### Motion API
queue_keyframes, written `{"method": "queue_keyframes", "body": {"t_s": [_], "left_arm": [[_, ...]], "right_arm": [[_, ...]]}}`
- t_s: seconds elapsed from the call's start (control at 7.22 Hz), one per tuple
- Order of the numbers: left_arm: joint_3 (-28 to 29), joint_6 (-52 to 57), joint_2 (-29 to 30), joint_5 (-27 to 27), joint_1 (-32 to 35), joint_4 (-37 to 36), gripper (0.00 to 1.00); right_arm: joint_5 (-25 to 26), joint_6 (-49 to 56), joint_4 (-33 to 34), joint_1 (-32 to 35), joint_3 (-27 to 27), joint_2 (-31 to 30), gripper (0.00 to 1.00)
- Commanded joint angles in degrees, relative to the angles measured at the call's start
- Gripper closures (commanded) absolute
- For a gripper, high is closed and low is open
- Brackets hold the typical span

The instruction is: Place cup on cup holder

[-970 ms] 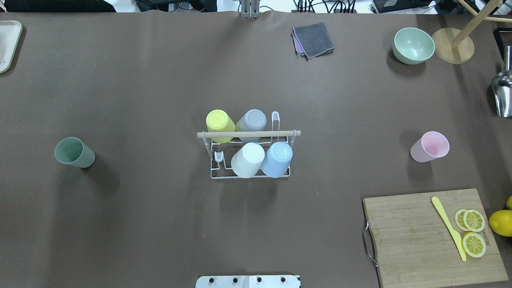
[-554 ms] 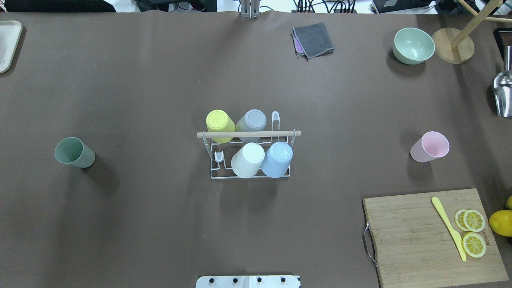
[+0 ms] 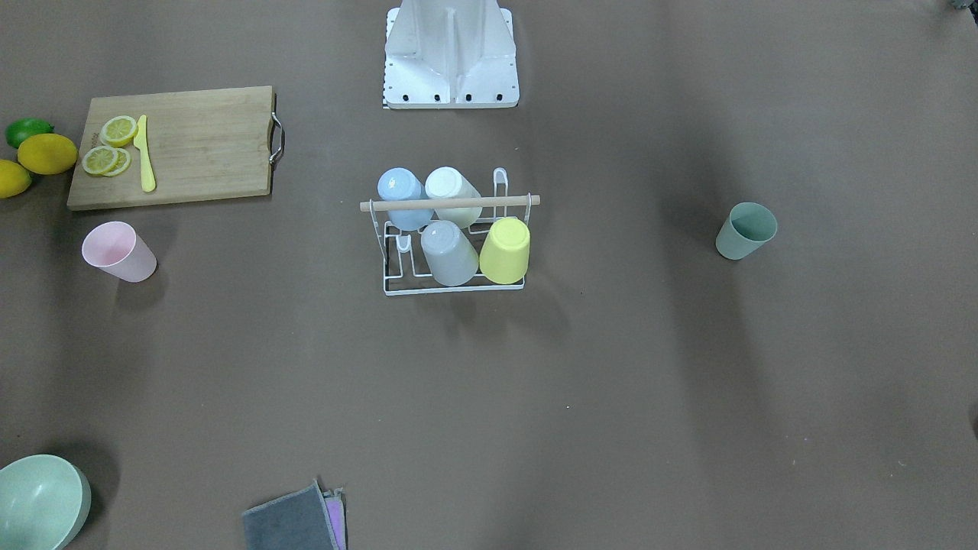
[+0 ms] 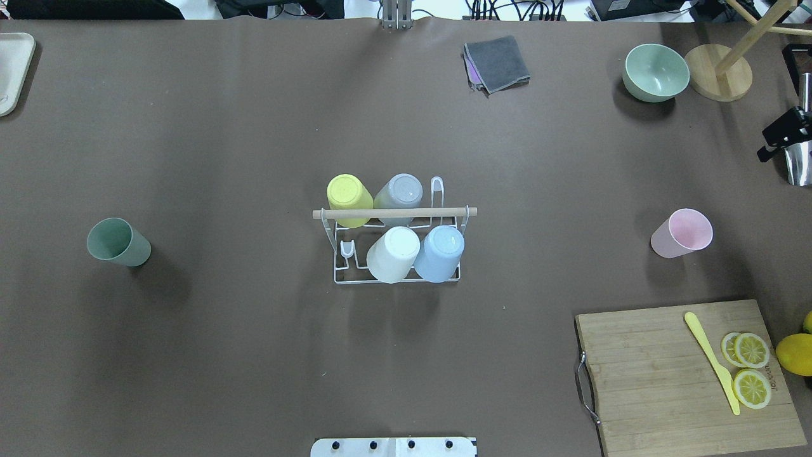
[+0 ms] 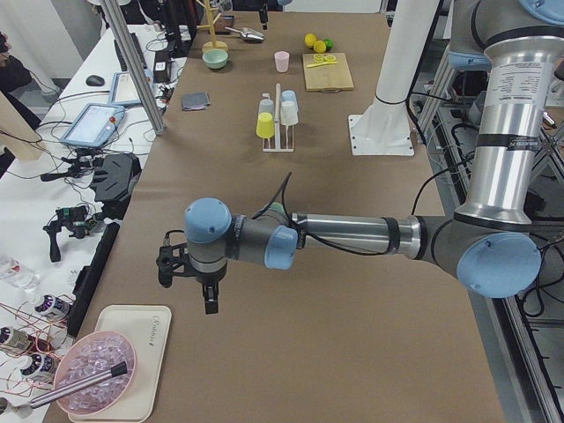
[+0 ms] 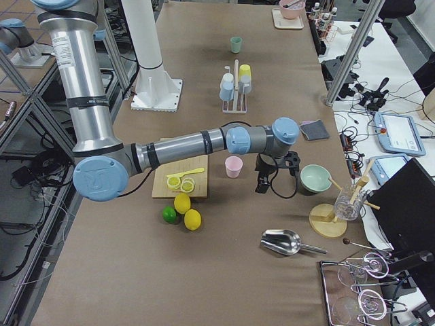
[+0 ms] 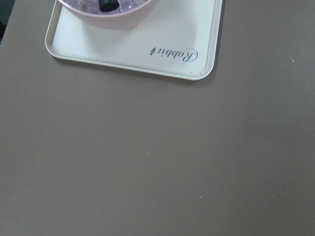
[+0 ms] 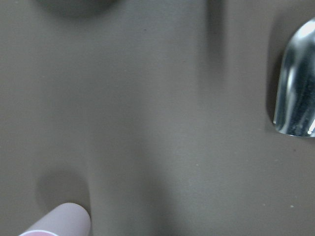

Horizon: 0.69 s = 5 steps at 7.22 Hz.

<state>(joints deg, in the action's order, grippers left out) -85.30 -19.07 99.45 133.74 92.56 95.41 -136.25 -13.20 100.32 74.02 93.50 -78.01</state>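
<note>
The white wire cup holder (image 4: 393,213) with a wooden rod stands mid-table and carries yellow, grey, white and blue cups upside down. It also shows in the front view (image 3: 451,202). A green cup (image 4: 117,242) stands upright far to its left. A pink cup (image 4: 682,232) stands upright far to its right and shows in the right wrist view (image 8: 56,222). My right gripper (image 6: 267,185) hangs just beyond the pink cup, and a black part of it (image 4: 785,133) shows at the overhead edge. My left gripper (image 5: 208,298) hangs near the tray at the table's left end. Both are open.
A cutting board (image 4: 666,374) with lemon slices and a yellow knife lies front right. A green bowl (image 4: 655,72), a wooden stand (image 4: 718,72), a metal scoop (image 4: 798,155) and a grey cloth (image 4: 497,62) are at the back. A white tray (image 7: 133,49) holds a pink bowl.
A black part of the right gripper has come into the overhead view at the right edge, over the metal scoop. The cups and the holder have not moved.
</note>
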Motion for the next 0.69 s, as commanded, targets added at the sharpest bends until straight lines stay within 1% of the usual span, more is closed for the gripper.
{"method": "queue_keyframes", "body": {"t_s": [0.0,0.14,0.28,0.42,0.55], "left_arm": [[7.0,0.6,14.3,-0.5,-2.3,-16.2,0.03],[10.7,0.5,18.7,-0.5,-3.9,-19.6,0.03],[14.3,0.5,21.7,-0.6,-3.9,-20.2,0.03],[17.4,0.9,24.1,-2.6,-4.0,-20.0,0.03],[20.5,2.1,26.5,-6.5,-4.0,-20.1,0.03]], "right_arm": [[-0.3,-4.2,0.8,-5.0,-0.5,3.1,0.0],[-0.3,-5.8,0.7,-7.5,-0.5,3.7,0.0],[-0.2,-5.2,0.9,-9.1,-1.7,5.3,0.0],[-0.5,-4.7,1.9,-9.9,-3.7,6.2,0.01],[-0.7,0.4,4.9,-10.1,-6.8,8.2,0.01]]}}
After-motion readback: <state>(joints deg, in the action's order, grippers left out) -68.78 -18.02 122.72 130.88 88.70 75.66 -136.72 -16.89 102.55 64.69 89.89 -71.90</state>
